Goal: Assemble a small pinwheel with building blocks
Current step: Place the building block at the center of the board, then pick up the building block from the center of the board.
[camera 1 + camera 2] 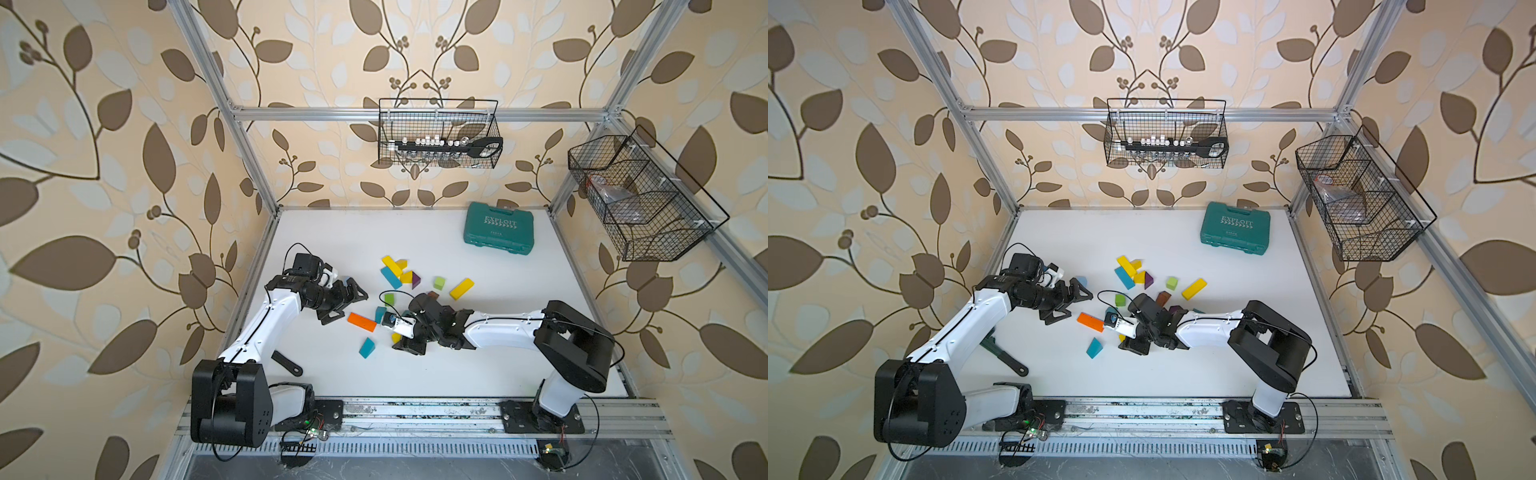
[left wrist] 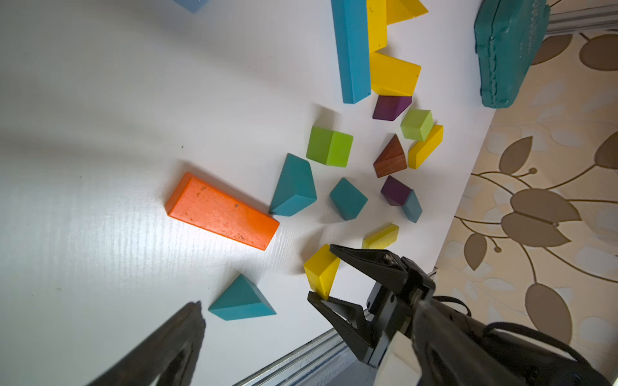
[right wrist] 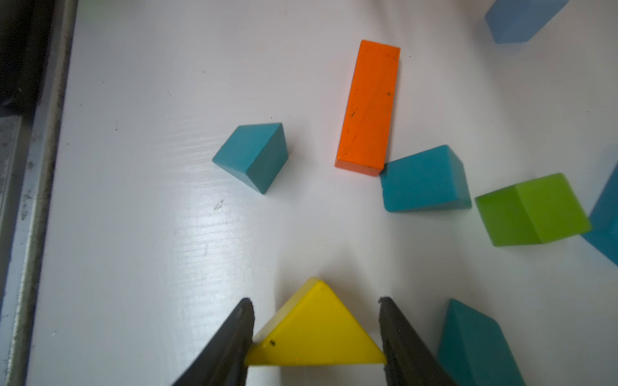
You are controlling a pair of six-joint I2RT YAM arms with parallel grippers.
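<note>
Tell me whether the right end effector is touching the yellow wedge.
Touching. The right wrist view shows the right end effector with both fingers pressed against opposite corners of the yellow wedge, with no gap.

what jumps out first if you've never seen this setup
Bright building blocks lie scattered across the middle of the white table, an orange bar near the open left gripper. The right gripper has its fingers closed on a yellow wedge. A teal case lettered EXPLOIT sits apart near the far right corner.
</note>
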